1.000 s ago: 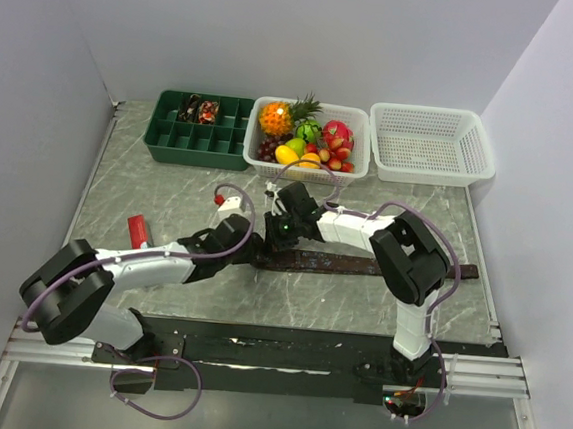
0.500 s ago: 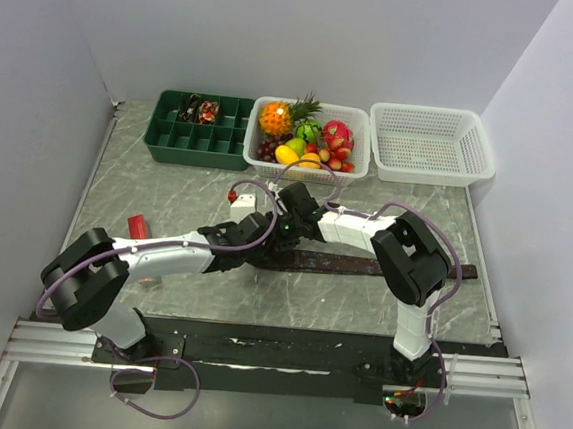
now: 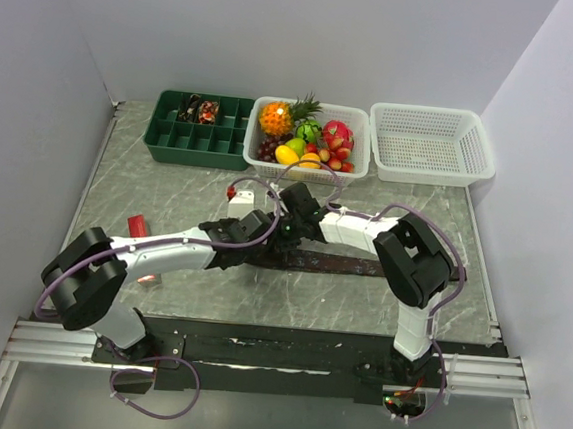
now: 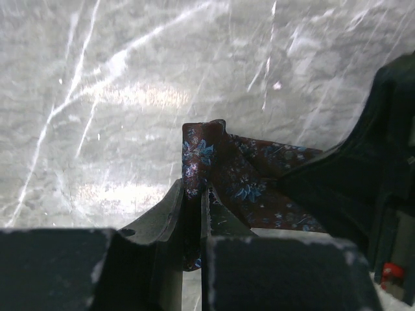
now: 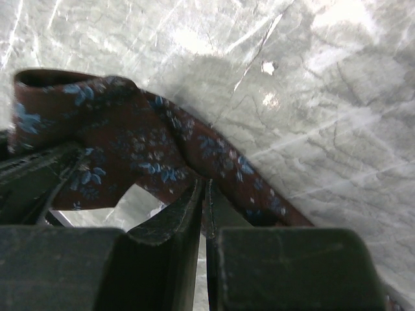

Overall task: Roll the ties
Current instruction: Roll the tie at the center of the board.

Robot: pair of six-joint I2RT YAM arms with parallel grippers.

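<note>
The tie (image 4: 227, 170) is seen as soft, matt woven cloth printed with blue flowers, set against a table (image 4: 117, 97) surfaced in smooth, glossy marbled sheet. The left gripper (image 4: 194, 191) is moulded in matt black plastic, faintly scuffed. The lattice basket (image 3: 431, 142) is formed of white plastic, the tray (image 3: 162, 143) of green plastic.

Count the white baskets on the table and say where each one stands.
2. The fruit-filled basket stands at the back middle, right of the green tray. The other basket stands beside it in the back right corner. None appears hidden.
</note>
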